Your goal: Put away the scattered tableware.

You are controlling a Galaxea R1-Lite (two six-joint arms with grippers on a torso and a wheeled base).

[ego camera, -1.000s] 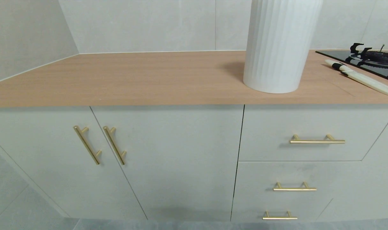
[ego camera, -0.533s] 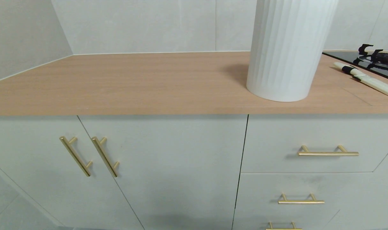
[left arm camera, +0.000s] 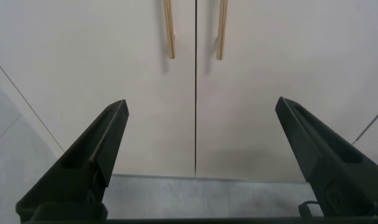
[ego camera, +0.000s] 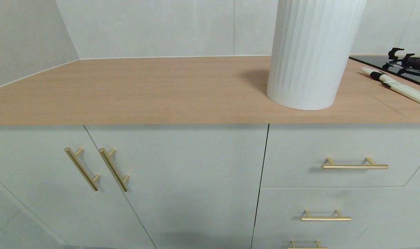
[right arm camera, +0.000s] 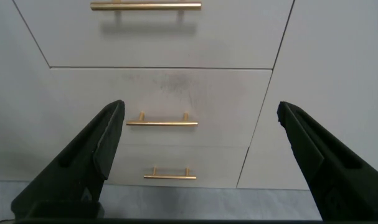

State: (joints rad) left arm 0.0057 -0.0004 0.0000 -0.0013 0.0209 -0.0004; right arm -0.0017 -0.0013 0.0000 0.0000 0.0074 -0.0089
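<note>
A cream-coloured knife (ego camera: 400, 88) with a black band lies on the wooden countertop (ego camera: 144, 90) at the far right, beside the black hob (ego camera: 405, 64). A tall white ribbed container (ego camera: 310, 58) stands on the counter to the knife's left. My left gripper (left arm camera: 201, 104) is open and empty, low in front of the double cabinet doors with two vertical gold handles (left arm camera: 169, 28). My right gripper (right arm camera: 200, 106) is also open and empty, facing the stack of drawers with gold bar handles (right arm camera: 162, 122).
Below the counter, two shut cabinet doors (ego camera: 182, 180) are on the left and three shut drawers (ego camera: 334, 152) on the right. Tiled walls close the back and the left side. The counter's left and middle stretch is bare wood.
From the earliest frame the head camera has moved, so the whole picture shifted down and spread outward. Over the last half second it is still. Nothing on the counter has moved.
</note>
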